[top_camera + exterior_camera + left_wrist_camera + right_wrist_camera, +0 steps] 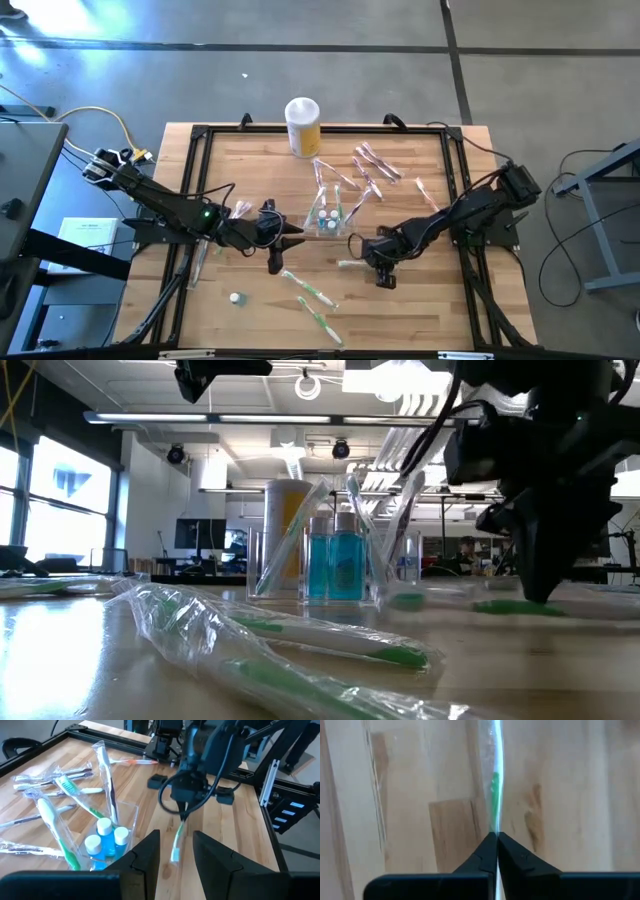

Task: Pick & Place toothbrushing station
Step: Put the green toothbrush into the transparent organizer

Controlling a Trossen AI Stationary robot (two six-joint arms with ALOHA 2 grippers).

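The toothbrushing station [328, 213], a clear holder with blue bottles [105, 845] and wrapped brushes standing in it, rests on its base at the table's middle and also shows in the low view [330, 555]. My left gripper [292, 236] hovers just left of it, open [176, 851], with nothing between its fingers. My right gripper [374, 260] is just right of the station, near the table top [545, 592]. It is shut on a wrapped green-and-white toothbrush [177, 837]. My right gripper pinches the wrapped toothbrush between its two fingertips around its middle. The fingers slant steeply down from above. The brush runs on from the fingertips toward the station, its end on that side low at the table; whether that end rests there I cannot tell.
A yellow canister with a white lid [303, 125] stands at the far edge. Several wrapped toothbrushes lie loose at the far right [375, 165] and near the front [312, 295]. A small blue bottle with a white cap [236, 297] stands front left. A black frame [200, 135] borders the table.
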